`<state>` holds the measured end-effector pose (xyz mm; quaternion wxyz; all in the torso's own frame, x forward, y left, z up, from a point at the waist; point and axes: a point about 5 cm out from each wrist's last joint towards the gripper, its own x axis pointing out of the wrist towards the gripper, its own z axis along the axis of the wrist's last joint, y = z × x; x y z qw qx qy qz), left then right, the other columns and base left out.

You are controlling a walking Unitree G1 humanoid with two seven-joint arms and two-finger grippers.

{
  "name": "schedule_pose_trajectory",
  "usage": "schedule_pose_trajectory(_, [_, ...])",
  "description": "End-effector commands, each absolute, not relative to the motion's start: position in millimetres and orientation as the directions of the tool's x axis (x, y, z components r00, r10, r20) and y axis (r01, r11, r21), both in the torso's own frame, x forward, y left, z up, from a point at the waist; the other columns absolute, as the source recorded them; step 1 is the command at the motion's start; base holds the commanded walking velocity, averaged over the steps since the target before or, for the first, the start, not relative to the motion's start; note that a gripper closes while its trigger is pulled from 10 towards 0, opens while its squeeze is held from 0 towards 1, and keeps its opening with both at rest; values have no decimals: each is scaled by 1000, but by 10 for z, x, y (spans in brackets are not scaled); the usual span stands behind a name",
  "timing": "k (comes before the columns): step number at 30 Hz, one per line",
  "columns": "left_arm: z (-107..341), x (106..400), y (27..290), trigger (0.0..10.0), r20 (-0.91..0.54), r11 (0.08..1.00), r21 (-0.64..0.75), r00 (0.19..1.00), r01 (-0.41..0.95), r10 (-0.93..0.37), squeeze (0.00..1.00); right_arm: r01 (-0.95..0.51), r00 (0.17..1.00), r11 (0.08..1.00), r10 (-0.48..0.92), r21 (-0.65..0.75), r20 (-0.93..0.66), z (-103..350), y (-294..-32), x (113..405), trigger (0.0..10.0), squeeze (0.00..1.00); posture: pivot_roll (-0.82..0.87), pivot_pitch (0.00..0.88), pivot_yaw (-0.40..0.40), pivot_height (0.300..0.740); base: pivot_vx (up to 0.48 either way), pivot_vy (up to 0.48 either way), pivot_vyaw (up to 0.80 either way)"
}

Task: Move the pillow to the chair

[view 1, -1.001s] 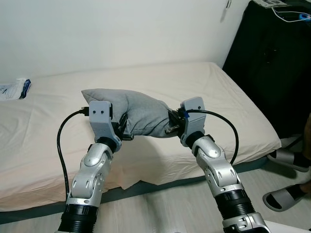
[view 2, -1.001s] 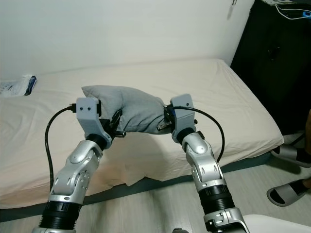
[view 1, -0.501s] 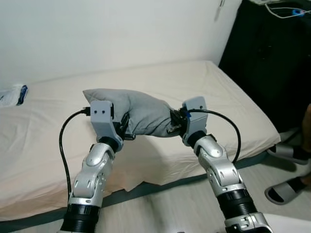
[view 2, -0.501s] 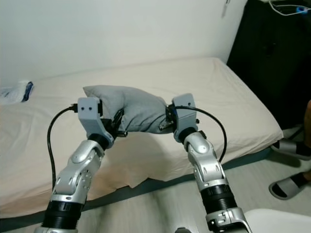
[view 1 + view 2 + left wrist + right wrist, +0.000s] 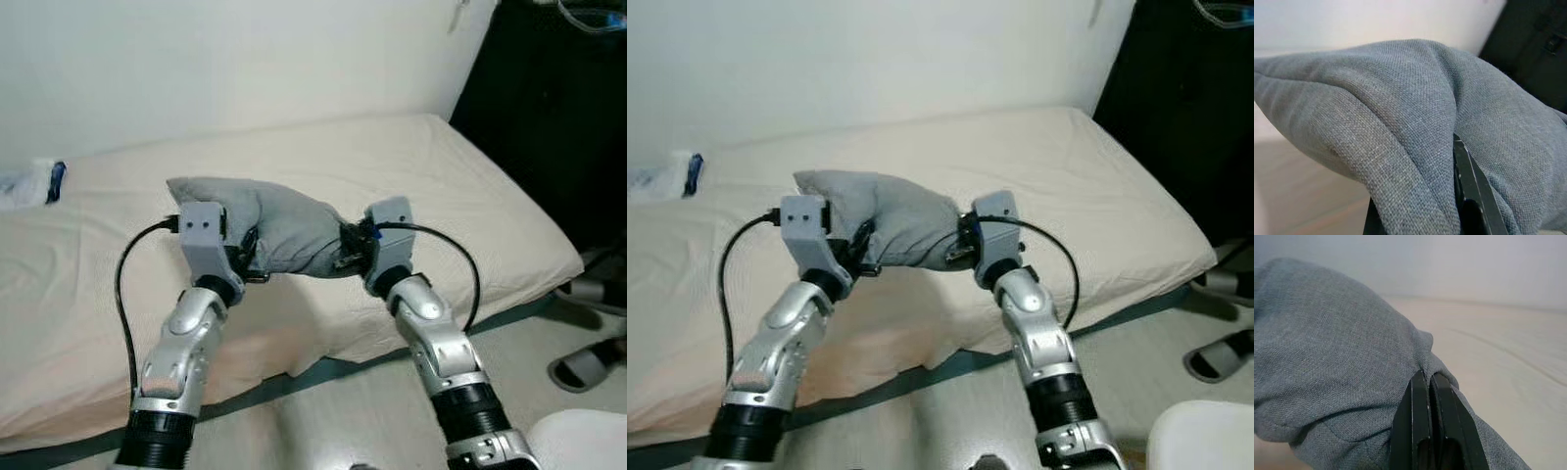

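No readable writing showed on anything. The grey pillow (image 5: 284,233) hung between the two pincers, raised above the cream bed (image 5: 460,186). The left gripper (image 5: 247,257) was clenched on the pillow's left end, cloth bunched over one black finger (image 5: 1474,191). The right gripper (image 5: 345,251) pinched the right end, fingers (image 5: 1422,426) pressed together on a fold. Beyond stood a white wall (image 5: 245,59); to the right gripper's far side, a black cabinet (image 5: 558,108) and sandals (image 5: 588,364) on pale floor.

pillow (image 5: 284,233) between both hands over bed (image 5: 451,186), packet (image 5: 29,182) far left
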<state>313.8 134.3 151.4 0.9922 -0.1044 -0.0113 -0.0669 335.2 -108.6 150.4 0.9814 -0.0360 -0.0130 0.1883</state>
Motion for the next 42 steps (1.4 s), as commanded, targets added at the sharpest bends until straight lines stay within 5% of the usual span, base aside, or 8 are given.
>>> schedule_pose_trajectory(1, [1623, 3132, 1477, 10000, 92, 977, -199, 994, 81, -63, 0, -317, 947, 945, 319, -79, 23, 1510, -1219, 3355, 10000, 0, 0, 85, 5, 740, 0, -480, 0])
schedule_pose_trajectory(9, [1640, 3142, 1484, 10000, 88, 976, -206, 995, 64, -47, 0, -316, 948, 946, 318, -78, 25, 1515, -1217, 3360, 10000, 0, 0, 88, 5, 740, 0, -466, 0])
schedule_pose_trajectory(29, [1574, 3138, 1479, 10000, 75, 989, -130, 996, 65, -56, 0, -295, 955, 953, 296, -69, -7, 1475, -1249, 3372, 10000, 0, 1, 89, 5, 740, 0, 0, 0])
schedule_pose_trajectory(42, [1348, 3058, 1526, 10000, -20, 997, -74, 1000, 5, -6, 0, -224, 973, 970, 218, -92, -75, 1381, -1352, 3403, 10000, 0, 9, 59, -1, 740, 0, 0, -800])
